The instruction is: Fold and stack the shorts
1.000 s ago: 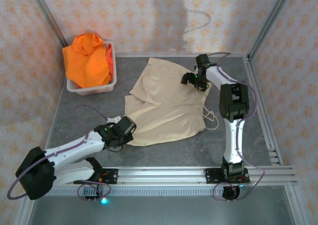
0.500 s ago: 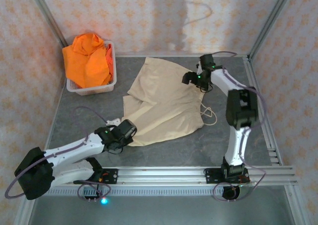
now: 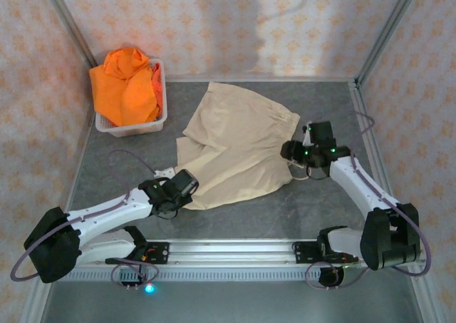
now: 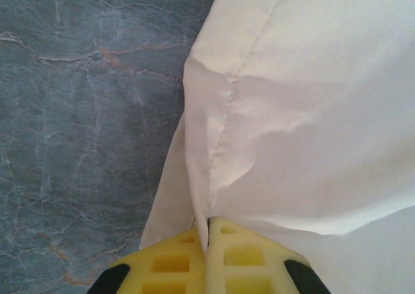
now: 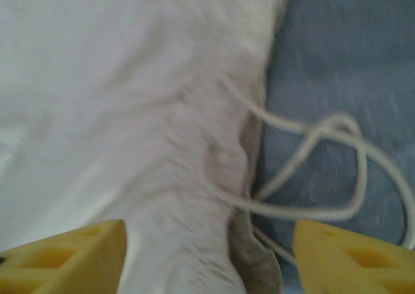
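**Close on fabric alone**

The beige shorts (image 3: 239, 145) lie spread in the middle of the table (image 3: 114, 173), with the orange shorts (image 3: 125, 88) heaped in the basket (image 3: 135, 129). The left gripper (image 4: 207, 232) is clenched on their near edge. The right gripper (image 5: 211, 248) straddles the waistband (image 5: 214, 171), jaws apart. It should pinch cloth clear of the drawstring (image 5: 324, 151).

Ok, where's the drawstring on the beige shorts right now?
In the right wrist view, the drawstring loops on the grey table just right of the beige shorts waistband, between the open fingers of the right gripper.
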